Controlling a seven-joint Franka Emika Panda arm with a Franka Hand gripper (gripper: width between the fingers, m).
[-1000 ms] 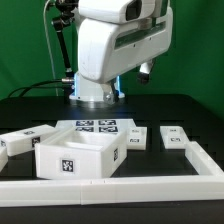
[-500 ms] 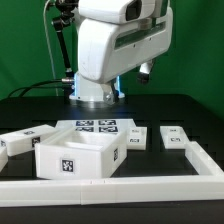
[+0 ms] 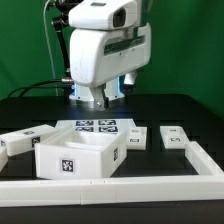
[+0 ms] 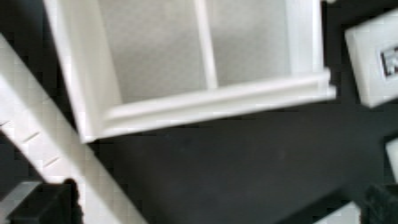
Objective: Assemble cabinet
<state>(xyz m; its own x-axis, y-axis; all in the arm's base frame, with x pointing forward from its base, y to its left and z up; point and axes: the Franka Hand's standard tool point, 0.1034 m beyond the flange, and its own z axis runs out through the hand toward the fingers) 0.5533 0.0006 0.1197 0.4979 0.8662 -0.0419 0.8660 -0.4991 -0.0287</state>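
Cabinet (image 3: 95, 165) well below the wide-parted jaws, untouched, off their centre.

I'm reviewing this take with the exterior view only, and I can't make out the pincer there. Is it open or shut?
Observer: Open. In the wrist view the pincer has its dark fingertips wide apart, with nothing between them.
Operator: Is it touching the cabinet?
Observer: It does not seem so. Bare table shows between the fingertips and the cabinet.
Operator: From my angle I can't see inside the cabinet. Is anything in it?
Observer: A white divider splits the visible part into two compartments, and both look empty.
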